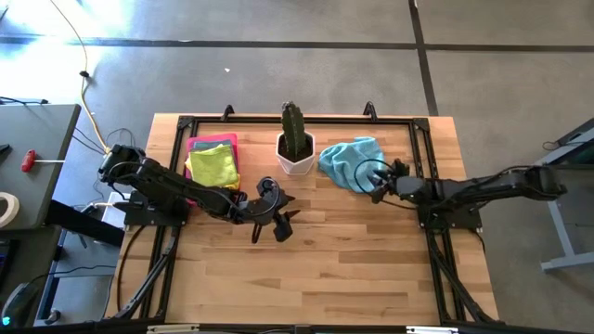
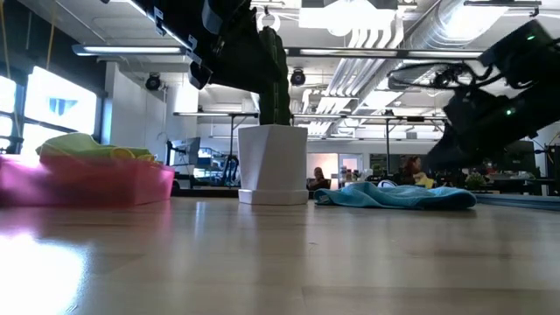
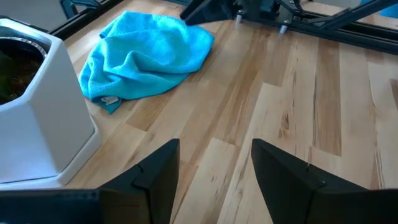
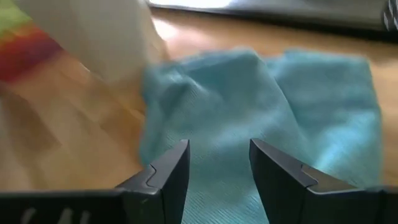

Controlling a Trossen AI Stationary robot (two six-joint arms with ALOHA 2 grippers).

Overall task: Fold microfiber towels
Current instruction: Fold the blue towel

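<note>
Crumpled on the wood just beside the white cactus pot (image 1: 296, 154), the light blue towel (image 1: 349, 160) lies under the right gripper (image 4: 219, 167), whose fingers are spread open above it. More towels (image 1: 213, 163) sit stacked in the pink tray (image 1: 213, 141) beyond the pot, and the left gripper (image 3: 214, 168) hangs open over bare table (image 1: 316, 260) near the pot.

The desk (image 1: 316, 269) is showing pale wooden planks with a smooth, slightly glossy finish that is catching light. The light blue towel (image 1: 349, 158) is looking like soft, matt, finely napped cloth, crumpled into folds. The white planter (image 1: 295, 154) is appearing smooth and hard, like plastic or ceramic. The pink tray (image 2: 87, 185) is looking like translucent plastic, holding matt yellow-green cloths (image 1: 213, 165).
</note>
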